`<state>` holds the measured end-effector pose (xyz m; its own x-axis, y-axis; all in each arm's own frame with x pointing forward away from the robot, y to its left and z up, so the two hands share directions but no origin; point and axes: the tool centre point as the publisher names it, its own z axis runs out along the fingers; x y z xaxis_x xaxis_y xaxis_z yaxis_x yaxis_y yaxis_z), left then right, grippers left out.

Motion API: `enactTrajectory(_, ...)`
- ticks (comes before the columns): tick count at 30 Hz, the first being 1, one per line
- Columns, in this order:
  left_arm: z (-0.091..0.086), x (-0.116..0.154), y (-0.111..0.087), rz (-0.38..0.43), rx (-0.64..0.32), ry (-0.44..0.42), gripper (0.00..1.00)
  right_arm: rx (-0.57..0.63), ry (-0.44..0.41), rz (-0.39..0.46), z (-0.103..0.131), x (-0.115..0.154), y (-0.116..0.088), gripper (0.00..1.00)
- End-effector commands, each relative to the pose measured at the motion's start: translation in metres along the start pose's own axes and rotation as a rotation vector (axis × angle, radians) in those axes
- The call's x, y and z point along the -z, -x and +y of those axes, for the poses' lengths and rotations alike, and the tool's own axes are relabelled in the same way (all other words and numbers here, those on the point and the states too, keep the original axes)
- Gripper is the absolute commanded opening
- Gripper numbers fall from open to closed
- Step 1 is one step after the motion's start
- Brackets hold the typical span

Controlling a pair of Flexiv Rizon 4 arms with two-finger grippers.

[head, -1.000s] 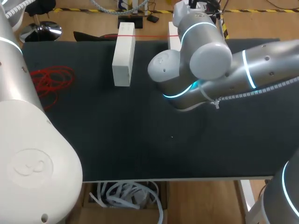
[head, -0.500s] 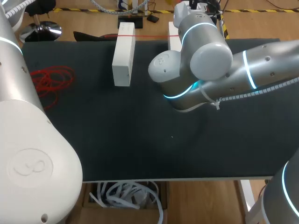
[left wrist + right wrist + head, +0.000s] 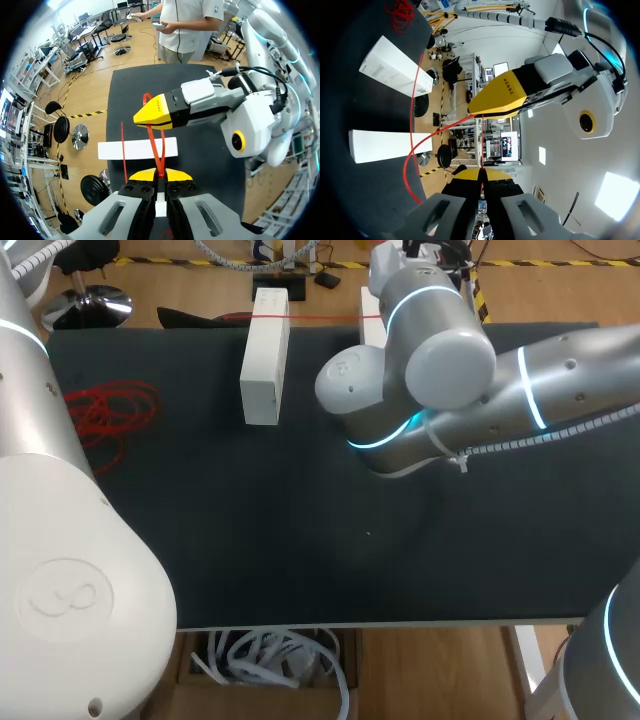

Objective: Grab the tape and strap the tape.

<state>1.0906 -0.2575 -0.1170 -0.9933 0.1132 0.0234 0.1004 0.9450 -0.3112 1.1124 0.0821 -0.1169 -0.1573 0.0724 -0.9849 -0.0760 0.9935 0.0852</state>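
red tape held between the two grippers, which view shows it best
The left wrist view: the red tape rises in a loop from the left gripper's closed tips to the right gripper. The right wrist view shows it pinched, trailing past the white blocks. The head view shows only a thin red line; both grippers are hidden.

The left arm [image 3: 60, 540] and right arm [image 3: 450, 380] are showing smooth pale-grey rounded shells, and cyan light rings [image 3: 385, 440] are glowing at the right arm's joints. A ribbed grey cable [image 3: 540, 440] is running along its forearm. The left hand [image 3: 160, 176] and right hand [image 3: 481, 174] are carrying black fingers [image 3: 136, 195] with bright yellow tips on grey slotted bases.
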Motion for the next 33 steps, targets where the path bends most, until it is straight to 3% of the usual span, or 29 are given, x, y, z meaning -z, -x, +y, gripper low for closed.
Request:
enactTrajectory(1,-0.001,0.002,0.001,0.003,0.001,0.006,0.0,0.004,-0.002,0.009,0.001,0.002,0.0,0.0)
enactTrajectory(33,-0.001,0.002,0.001,0.003,0.001,0.006,0.0,0.018,0.051,0.028,0.013,0.009,-0.003,0.0)
